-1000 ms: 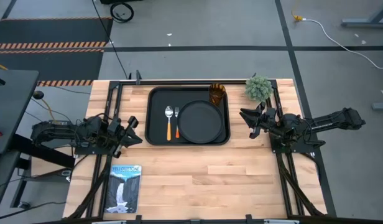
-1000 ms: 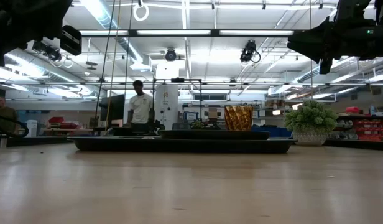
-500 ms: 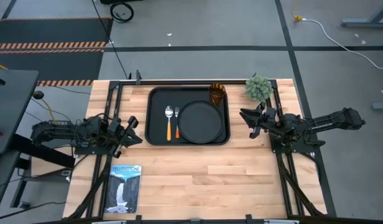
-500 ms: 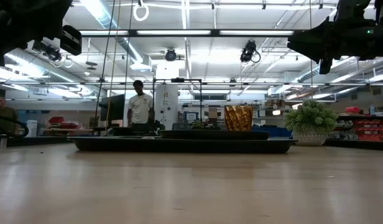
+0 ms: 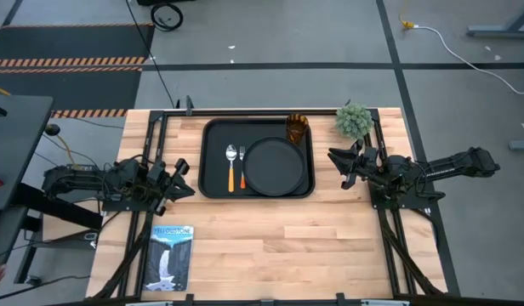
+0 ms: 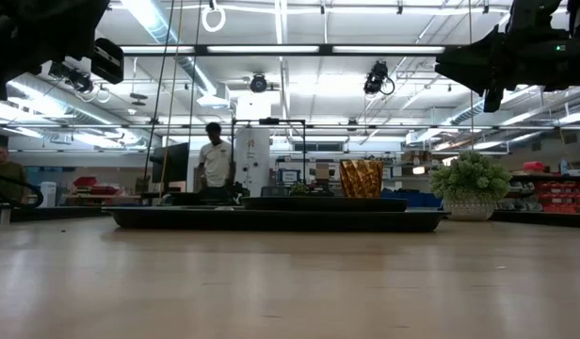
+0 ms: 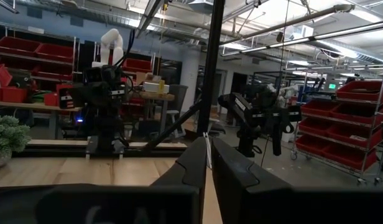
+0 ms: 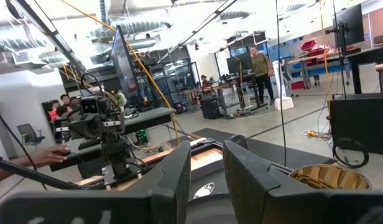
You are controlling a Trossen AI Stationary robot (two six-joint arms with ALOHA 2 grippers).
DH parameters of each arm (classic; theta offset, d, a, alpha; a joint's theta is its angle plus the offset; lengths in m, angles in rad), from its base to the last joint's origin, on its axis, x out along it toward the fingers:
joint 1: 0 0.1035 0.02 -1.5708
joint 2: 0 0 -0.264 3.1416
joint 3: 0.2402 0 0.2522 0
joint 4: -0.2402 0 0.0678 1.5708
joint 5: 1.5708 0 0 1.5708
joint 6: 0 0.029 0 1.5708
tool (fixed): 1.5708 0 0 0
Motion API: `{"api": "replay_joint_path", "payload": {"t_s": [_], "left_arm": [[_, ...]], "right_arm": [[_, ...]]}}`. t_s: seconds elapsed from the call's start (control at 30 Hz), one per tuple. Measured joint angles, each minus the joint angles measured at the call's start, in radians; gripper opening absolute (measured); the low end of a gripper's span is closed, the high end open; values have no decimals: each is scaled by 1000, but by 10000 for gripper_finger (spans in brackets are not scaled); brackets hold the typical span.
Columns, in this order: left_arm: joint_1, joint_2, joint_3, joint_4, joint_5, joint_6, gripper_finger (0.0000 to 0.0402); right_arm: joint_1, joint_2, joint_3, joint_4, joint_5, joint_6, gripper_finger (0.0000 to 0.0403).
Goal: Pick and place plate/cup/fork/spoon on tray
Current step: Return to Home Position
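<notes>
The black rectangular tray [image 5: 213,161] lies at the table's far middle. On it rest the round black plate [image 5: 273,166], the amber cup [image 5: 297,127] upright in the tray's far right corner, and the spoon [image 5: 231,158] and fork [image 5: 242,163] side by side to the left of the plate. My left gripper [image 5: 184,175] hovers left of the tray, shut and empty, as the left wrist view [image 7: 208,142] shows. My right gripper [image 5: 337,163] hovers right of the tray, its fingers a little apart and empty, as the right wrist view [image 8: 207,146] shows.
A small potted plant [image 5: 354,121] stands at the far right, just beyond my right gripper. A booklet with a waterfall picture [image 5: 171,257] lies at the near left. Bare wood stretches across the table's near half. A person [image 6: 215,162] stands in the room behind.
</notes>
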State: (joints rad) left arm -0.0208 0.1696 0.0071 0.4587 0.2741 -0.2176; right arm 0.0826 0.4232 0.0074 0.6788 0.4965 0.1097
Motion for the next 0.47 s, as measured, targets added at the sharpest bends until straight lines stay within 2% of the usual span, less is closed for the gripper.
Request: {"api": "replay_joint_path", "payload": {"t_s": [0.47], "left_arm": [[0, 0, 0, 0, 0, 0, 32]], "right_arm": [[0, 0, 0, 0, 0, 0, 101]]}}
